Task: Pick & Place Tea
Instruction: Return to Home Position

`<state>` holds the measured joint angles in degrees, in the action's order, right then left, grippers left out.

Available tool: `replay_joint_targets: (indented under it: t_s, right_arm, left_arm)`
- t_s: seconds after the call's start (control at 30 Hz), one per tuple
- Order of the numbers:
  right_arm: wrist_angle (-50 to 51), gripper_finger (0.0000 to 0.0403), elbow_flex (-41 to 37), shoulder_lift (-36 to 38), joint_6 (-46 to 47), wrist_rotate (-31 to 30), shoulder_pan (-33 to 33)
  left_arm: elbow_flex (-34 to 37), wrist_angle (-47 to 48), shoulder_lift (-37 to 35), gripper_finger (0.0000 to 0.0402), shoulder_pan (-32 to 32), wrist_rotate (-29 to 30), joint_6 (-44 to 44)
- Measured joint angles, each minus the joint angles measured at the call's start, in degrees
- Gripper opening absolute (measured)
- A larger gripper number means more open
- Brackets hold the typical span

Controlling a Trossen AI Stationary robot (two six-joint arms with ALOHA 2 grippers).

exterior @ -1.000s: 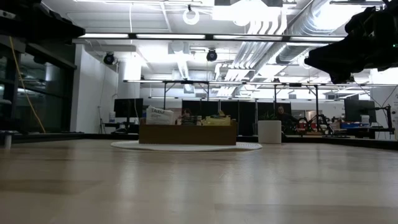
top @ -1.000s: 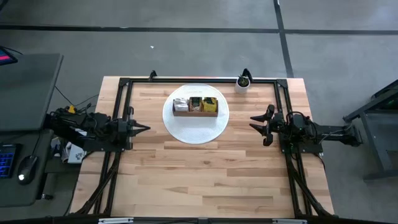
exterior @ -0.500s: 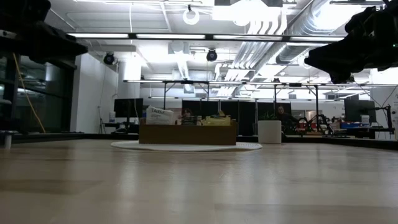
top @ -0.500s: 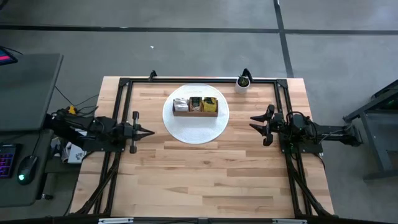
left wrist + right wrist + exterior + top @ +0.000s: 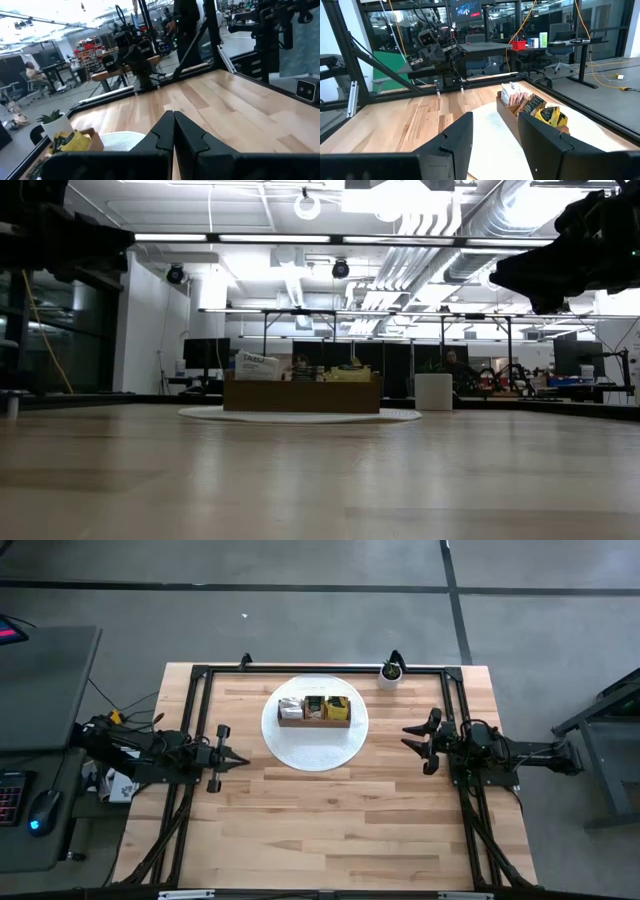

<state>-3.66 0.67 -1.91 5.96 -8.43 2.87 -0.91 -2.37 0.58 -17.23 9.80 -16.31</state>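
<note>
Sachets (image 5: 291,707) in rectangular wooden box (image 5: 315,724); left gripper (image 5: 238,760) narrow, right gripper (image 5: 408,737) wide.

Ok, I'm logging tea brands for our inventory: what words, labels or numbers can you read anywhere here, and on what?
Nothing reads for certain.
Print on the white tea sachet in the wooden box: too blurred to read.
Print on the green-yellow sachets: too small to read.
The screen in the room behind: a picture, no legible words.

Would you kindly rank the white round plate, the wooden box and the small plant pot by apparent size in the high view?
Largest: white round plate.
Next: wooden box, sitting on it.
Smallest: plant pot.
</note>
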Motion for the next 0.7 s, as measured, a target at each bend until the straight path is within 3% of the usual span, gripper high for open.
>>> replay_joint_targets:
  t_s: [0.7]
  right_arm:
    - [0.00,0.0153,0.00,0.02,0.00,0.00,0.01]
  left_arm:
    - [0.17,0.11,0.74,0.0001,0.00,-0.17,-1.42]
